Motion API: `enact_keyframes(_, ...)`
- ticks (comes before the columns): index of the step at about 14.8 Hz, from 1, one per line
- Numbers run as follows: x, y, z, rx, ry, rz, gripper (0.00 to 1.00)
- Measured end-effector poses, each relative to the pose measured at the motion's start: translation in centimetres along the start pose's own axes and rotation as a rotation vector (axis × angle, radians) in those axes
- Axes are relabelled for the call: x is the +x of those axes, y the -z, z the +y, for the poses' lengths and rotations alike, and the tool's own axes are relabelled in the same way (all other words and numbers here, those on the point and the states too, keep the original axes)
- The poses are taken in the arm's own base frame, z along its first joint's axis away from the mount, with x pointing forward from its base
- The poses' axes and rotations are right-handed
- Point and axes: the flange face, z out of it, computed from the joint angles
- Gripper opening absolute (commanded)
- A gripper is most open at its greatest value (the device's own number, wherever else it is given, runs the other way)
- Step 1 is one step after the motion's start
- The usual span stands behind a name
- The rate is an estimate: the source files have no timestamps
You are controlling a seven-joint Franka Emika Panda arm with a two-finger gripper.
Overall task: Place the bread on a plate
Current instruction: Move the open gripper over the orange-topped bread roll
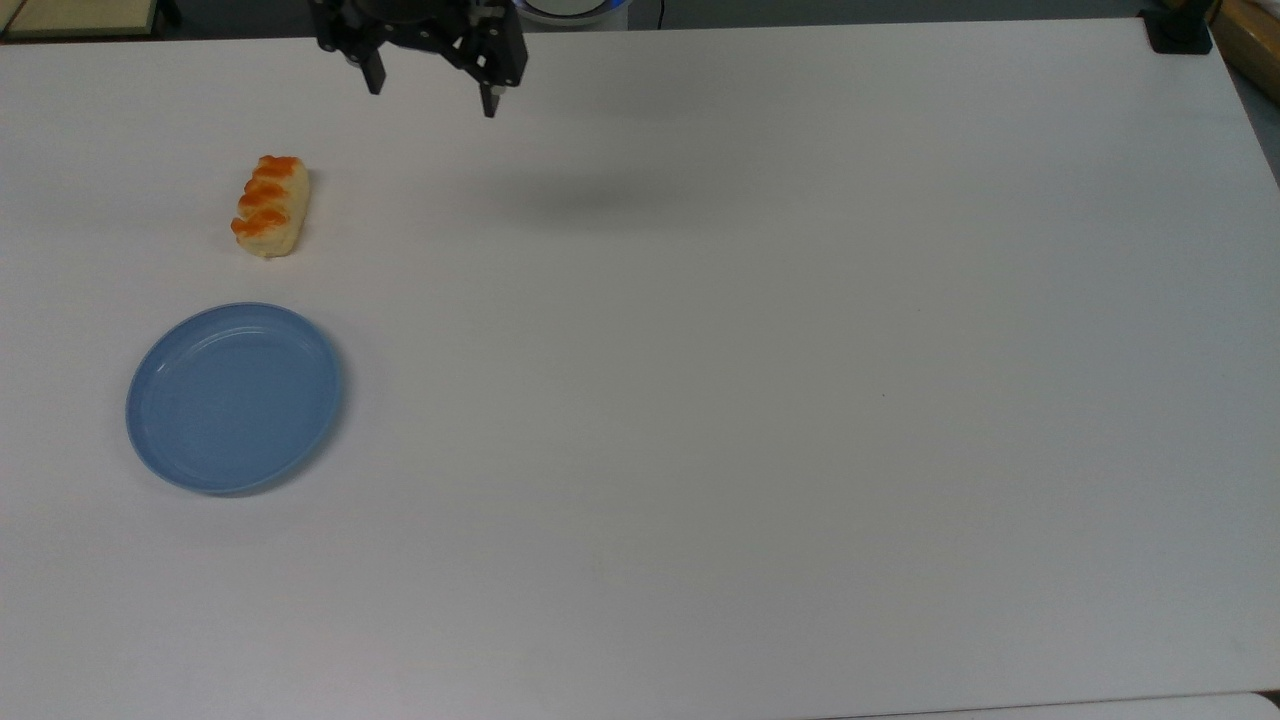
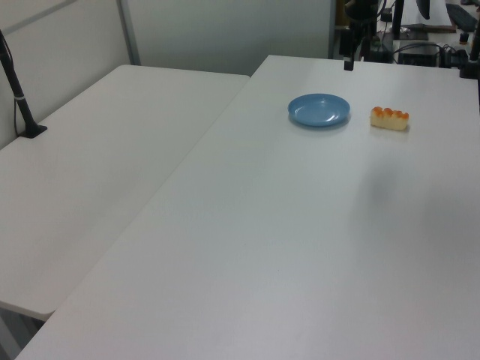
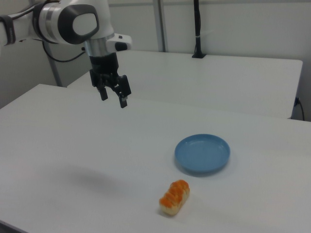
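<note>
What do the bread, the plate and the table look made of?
Bread: probably a foam or plastic replica, given its even pale-yellow body and saturated orange glazed ridges; real bread is not ruled out.
Plate: likely plastic or melamine, uniform light blue, faint rings, soft sheen.
Table: white matte laminate, seemingly, smooth with diffuse shadows.
</note>
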Motion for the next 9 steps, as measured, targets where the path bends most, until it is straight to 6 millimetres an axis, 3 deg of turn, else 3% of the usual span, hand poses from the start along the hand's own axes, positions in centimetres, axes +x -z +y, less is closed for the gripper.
enact_keyframes(2, 0.2, -0.2, 3.0, 0.000, -0.039, -0.004, 1.00)
enact_keyframes(5, 0.4, -1.7, 9.3, -0.002, -0.057, -0.028, 1.00)
enact_keyframes(7, 0.3, -4.5, 13.3, -0.002, -0.068, -0.029, 1.00)
enact_keyframes(9, 0.4, -7.1, 15.2, -0.008, -0.065, -0.017, 1.00)
